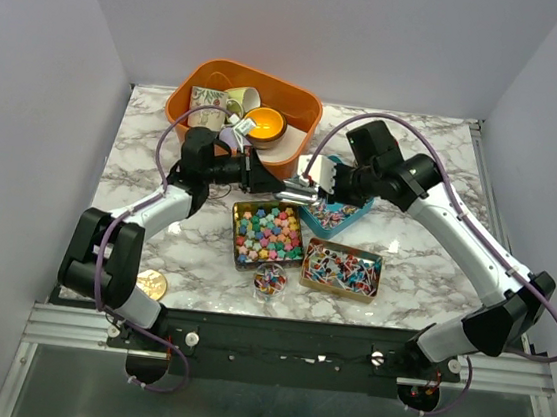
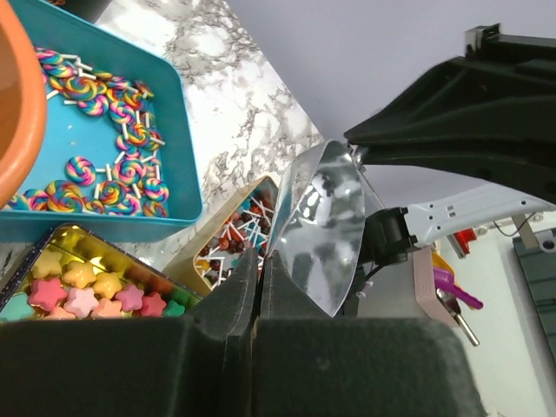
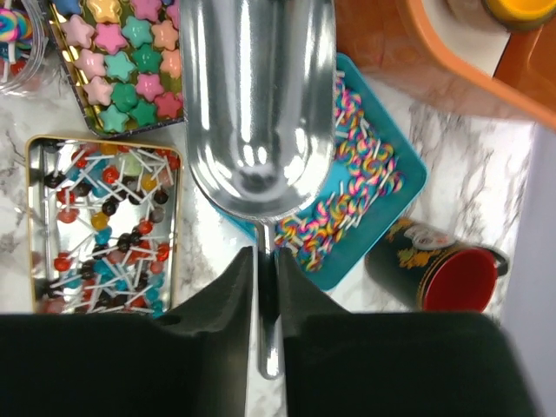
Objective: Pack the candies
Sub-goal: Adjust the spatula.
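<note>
The candies lie in open containers: pastel stars in a gold tin (image 1: 268, 232) (image 3: 130, 61), swirl lollipops in a teal tray (image 1: 336, 215) (image 2: 104, 148), and ball lollipops in a second gold tin (image 1: 342, 269) (image 3: 100, 226). My right gripper (image 3: 267, 261) (image 1: 339, 187) is shut on the thin handle of a shiny metal scoop (image 3: 256, 104) (image 1: 310, 177). The scoop hangs empty over the teal tray's edge. My left gripper (image 2: 259, 261) (image 1: 279, 183) meets the scoop (image 2: 326, 217) from the opposite side. Its jaws are closed, with the scoop's front rim running into the slit between them.
An orange bin (image 1: 208, 75) with cups and a yellow bowl stands at the back, just behind both grippers. A small round jar of sweets (image 1: 270, 280) sits in front of the tins. A gold coin-like disc (image 1: 151, 283) lies near the left base. A black cup with a red inside (image 3: 443, 269) stands beside the teal tray.
</note>
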Motion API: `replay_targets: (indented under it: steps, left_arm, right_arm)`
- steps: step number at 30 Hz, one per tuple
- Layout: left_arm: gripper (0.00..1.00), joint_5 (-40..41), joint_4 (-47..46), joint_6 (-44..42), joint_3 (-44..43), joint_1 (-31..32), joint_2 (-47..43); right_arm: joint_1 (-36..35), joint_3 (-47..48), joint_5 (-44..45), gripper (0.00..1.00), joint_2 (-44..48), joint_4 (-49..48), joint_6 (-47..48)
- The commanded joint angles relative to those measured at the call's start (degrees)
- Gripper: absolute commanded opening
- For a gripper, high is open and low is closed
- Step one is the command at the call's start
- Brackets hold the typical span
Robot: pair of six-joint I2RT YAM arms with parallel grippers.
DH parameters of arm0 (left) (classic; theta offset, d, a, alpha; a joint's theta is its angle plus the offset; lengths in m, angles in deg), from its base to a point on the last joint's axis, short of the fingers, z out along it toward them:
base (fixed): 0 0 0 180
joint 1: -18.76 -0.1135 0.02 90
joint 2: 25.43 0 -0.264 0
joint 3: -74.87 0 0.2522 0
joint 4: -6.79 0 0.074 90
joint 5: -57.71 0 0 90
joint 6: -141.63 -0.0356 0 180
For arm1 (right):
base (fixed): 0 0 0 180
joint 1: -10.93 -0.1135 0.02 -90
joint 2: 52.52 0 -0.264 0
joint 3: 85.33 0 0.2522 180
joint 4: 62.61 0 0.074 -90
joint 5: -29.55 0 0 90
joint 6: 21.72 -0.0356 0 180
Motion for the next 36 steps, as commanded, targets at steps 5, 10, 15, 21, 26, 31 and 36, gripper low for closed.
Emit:
replay_targets:
  steps: [5, 10, 15, 21, 26, 31, 36]
  left_arm:
    - [0.00, -3.17, -7.83, 3.06, 3.59, -1.26, -0.15]
    - [0.00, -2.91, -8.62, 2.89, 4.56, -2.05, -0.32]
    - [0.00, -3.43, -10.28, 3.24, 4.65, -2.32, 0.03]
    - [0.00, -4.31, -11.69, 3.24, 4.39, -2.41, 0.03]
    - [0.00, -4.31, -11.34, 2.80, 4.74, -2.49, -0.23]
    - [0.00, -3.70, -6.96, -0.10, 4.30, -2.49, -0.67]
    - [0.00, -2.91, -3.61, -3.26, 4.12, -2.49, -0.85]
  right_arm:
    - [-0.50, -2.58, -7.15, 0.33, -1.30, -0.35, -1.25]
    - [-0.24, -1.44, -7.42, 0.22, -2.62, 1.14, -1.25]
    - [0.37, -2.14, -5.93, 0.24, -3.32, 1.50, -1.42]
    - [1.61, -2.67, -6.62, 0.34, -4.29, 1.50, -2.65]
    - [2.40, -1.79, -7.77, 0.23, -5.26, 2.56, -2.48]
    - [2.57, 0.22, -8.91, 0.14, -5.35, 2.55, -2.92]
    - [2.57, 2.77, -12.33, 0.05, -5.17, 4.04, -2.31]
